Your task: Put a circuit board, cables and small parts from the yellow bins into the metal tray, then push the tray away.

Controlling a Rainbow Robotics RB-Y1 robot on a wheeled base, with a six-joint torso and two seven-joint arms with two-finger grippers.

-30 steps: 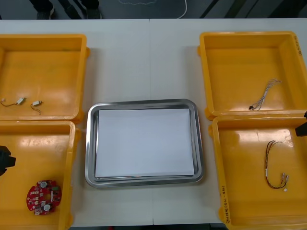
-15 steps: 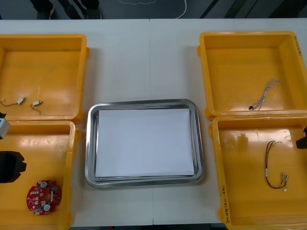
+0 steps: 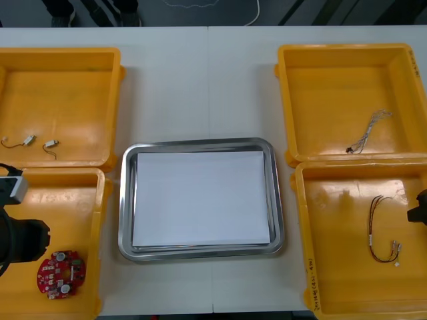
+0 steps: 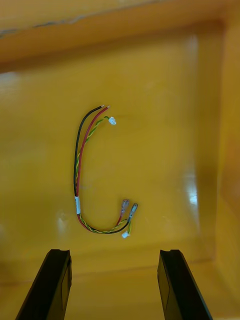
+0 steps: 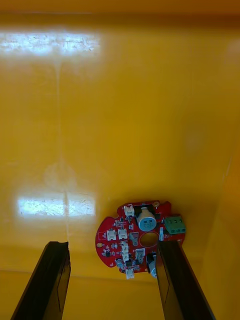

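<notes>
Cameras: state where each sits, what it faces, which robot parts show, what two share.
Front view: above the arms, steeply down on metal tray and yellow bins; left gripper, right gripper at the edges.
Left wrist view: on that wrist, facing the round red circuit board; open fingers.
Right wrist view: same, facing the red and yellow cable; open fingers.
Shared: front and left wrist show the circuit board.

table [image 3: 200, 87]: light, matte, thin seam down its middle
floor [image 3: 200, 15]: dark, beyond the table's far edge
cord [image 3: 254, 16]: white, curving across the floor
</notes>
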